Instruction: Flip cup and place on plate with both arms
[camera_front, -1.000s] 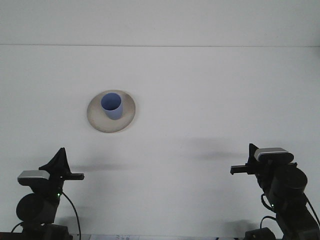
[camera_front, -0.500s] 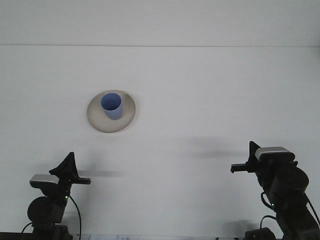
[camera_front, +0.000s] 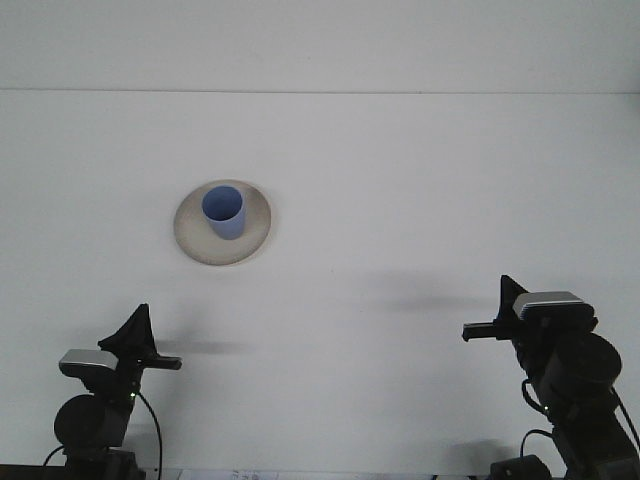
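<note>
The blue cup (camera_front: 224, 212) is seen upright, mouth upward, seated on the beige plate (camera_front: 195, 245) in the upper left of the frame, a little above the frame's mid-height. Neither cup nor plate is displaced when compared with the frames of a second ago and half a second ago.

The change is confined to the arms. The left gripper (camera_front: 140, 340), at the lower left of the frame, is found lower and slightly further right than a second ago, and no shift is noted over the last half second. The right gripper (camera_front: 500, 310), at the lower right, is raised by a small amount only. Both are kept well apart from the plate, near the bottom edge, and nothing is carried by either. Whether their fingers are spread or pressed together cannot be told from this view, as each is seen end-on as a dark wedge.

The task is judged to be finished or all but finished: the cup is already set upright on the plate, and both arms are drawn back. No further contact with the cup appears to be required.
</note>
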